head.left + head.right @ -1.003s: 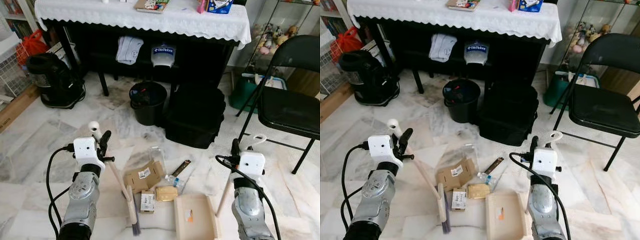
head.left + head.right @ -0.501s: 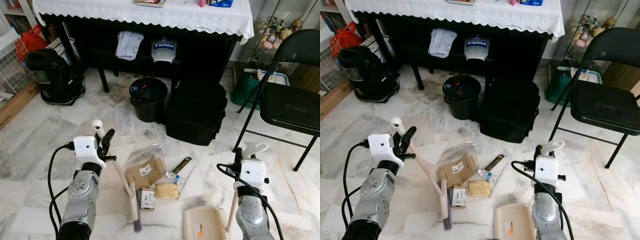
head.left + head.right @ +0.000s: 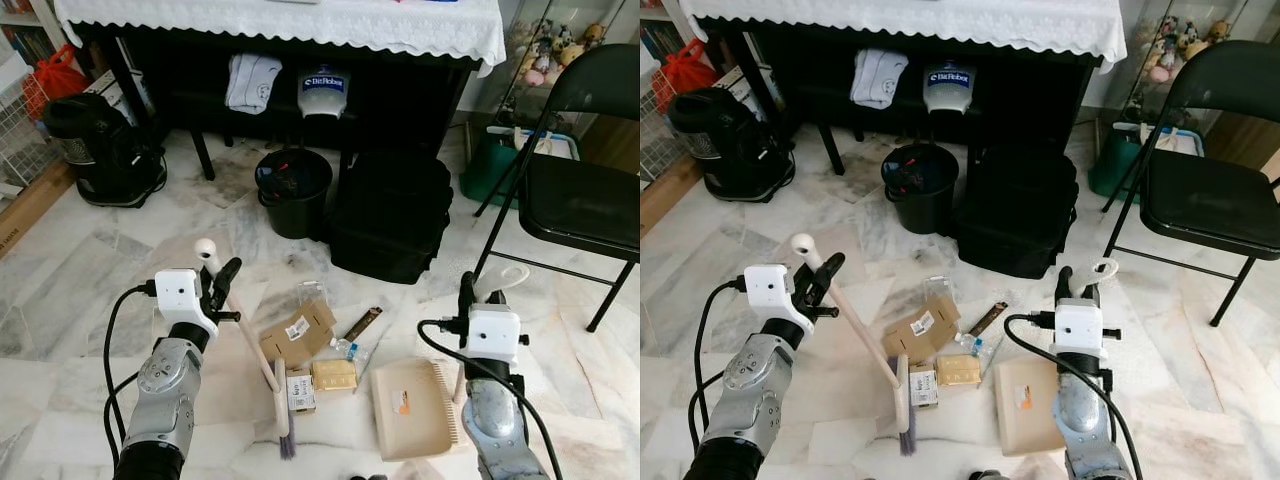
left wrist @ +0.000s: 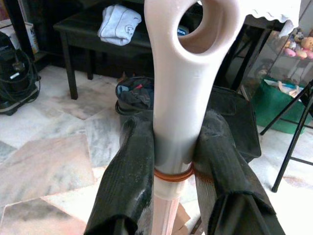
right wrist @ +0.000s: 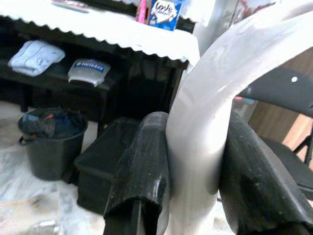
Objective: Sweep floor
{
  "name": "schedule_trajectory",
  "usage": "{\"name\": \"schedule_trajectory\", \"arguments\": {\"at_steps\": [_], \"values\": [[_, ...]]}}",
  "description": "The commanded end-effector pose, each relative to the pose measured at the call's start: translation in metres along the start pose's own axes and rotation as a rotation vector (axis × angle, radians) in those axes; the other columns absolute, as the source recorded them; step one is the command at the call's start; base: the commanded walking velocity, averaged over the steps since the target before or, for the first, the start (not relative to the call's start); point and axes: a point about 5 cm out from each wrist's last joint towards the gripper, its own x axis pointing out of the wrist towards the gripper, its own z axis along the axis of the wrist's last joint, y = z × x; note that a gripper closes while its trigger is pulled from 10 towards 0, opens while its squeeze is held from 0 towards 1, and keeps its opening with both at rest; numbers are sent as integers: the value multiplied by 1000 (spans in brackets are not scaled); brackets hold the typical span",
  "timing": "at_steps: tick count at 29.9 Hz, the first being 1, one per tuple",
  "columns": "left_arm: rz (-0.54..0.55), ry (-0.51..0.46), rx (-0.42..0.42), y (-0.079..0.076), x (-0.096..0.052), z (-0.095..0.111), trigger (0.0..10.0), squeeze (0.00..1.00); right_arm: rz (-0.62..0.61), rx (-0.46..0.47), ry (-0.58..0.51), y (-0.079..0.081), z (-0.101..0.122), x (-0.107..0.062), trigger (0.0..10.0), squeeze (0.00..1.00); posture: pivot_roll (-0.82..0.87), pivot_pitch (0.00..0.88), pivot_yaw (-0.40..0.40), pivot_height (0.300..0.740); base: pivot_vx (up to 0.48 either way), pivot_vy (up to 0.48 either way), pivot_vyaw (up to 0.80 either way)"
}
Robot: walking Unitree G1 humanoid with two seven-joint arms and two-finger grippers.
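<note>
Now L gripper clamped on broom handle, R gripper clamped on dustpan handle, beside litter on floor.

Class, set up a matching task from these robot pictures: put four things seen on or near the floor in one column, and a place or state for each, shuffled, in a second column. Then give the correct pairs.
Column 1
1. broom
2. dustpan
3. black bucket
4. folding chair

Column 2
A. stands in front of the table, things inside it
B. handle clamped in the left gripper
C. stands empty at the robot's right
D. lies flat on the floor, handle held by the right gripper

Pairs: 1-B, 2-D, 3-A, 4-C
</note>
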Motion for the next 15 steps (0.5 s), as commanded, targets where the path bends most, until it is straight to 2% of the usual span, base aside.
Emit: {"name": "schedule_trajectory", "arguments": {"at_steps": [1, 4, 8, 11, 15], "values": [[-4, 10, -28, 3, -5, -2, 10000, 0, 17, -13, 33, 4, -8, -8, 10000, 0, -9, 169, 4, 740, 0, 0, 0], [-34, 20, -29, 3, -6, -1, 10000, 0, 19, -19, 47, 4, -11, -9, 10000, 0, -3, 171, 4, 740, 0, 0, 0], [-171, 46, -40, -6, -4, 5, 10000, 0, 14, -23, 55, 3, -14, -10, 10000, 0, 0, 170, 7, 740, 0, 0, 0], [-218, 64, -55, -10, -4, 6, 10000, 0, 13, -24, 56, 3, -14, -10, 10000, 0, 2, 171, 8, 740, 0, 0, 0], [-337, 109, -88, -20, -7, 7, 10000, 0, 11, -28, 58, 4, -15, -10, 10000, 0, 7, 169, 8, 740, 0, 0, 0]]}}
